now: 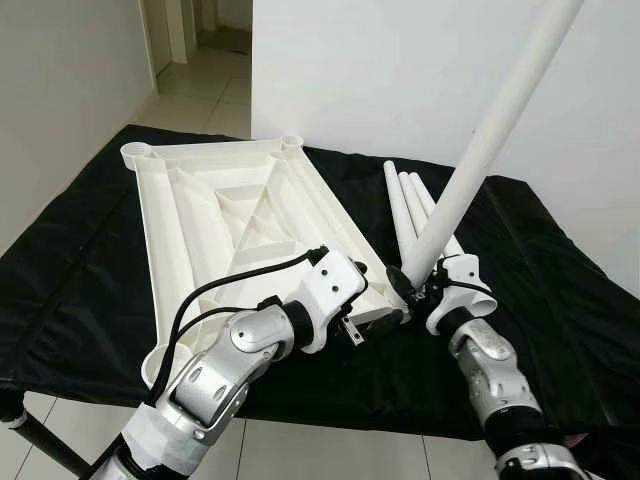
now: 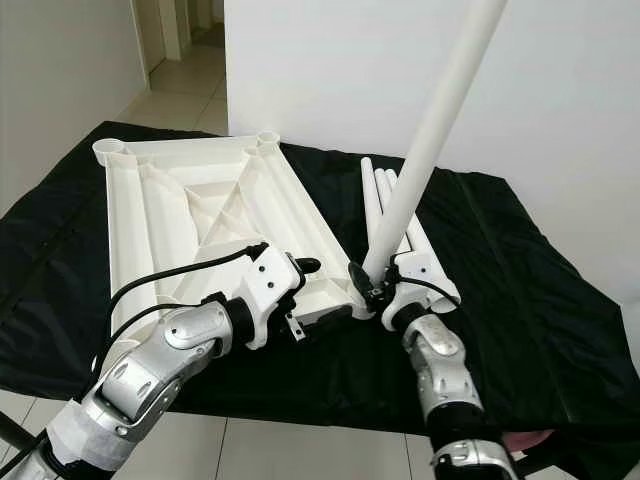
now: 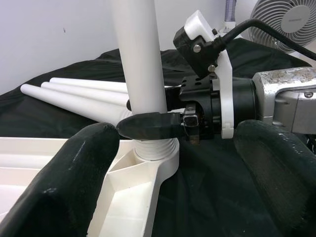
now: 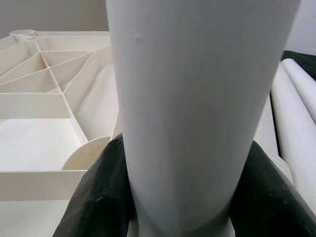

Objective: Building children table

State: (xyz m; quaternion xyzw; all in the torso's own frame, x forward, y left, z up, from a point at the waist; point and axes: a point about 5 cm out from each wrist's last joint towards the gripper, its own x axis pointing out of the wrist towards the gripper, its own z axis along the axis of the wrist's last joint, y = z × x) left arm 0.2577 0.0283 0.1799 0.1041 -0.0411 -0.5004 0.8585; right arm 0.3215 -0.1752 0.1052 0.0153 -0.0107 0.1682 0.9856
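Our right tool point(image 1: 418, 285) pinches the white leg point(image 1: 470, 165) just above the corner socket point(image 3: 157, 159) of the upturned tabletop point(image 1: 225, 215). Leg's long axis leans away from the tabletop, threaded end seated in the socket. Left tool point(image 1: 392, 308), fingers spread, hovers near that corner; we judge straightening comes next.

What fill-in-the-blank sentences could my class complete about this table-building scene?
1. The right tool is shut on a white ____.
2. The tabletop lies ____ on the black cloth, ribs facing up.
3. Beside it lie ____ spare legs.
4. The left tool hovers at the tabletop's near ____.

Missing words: leg; upside down; three; corner
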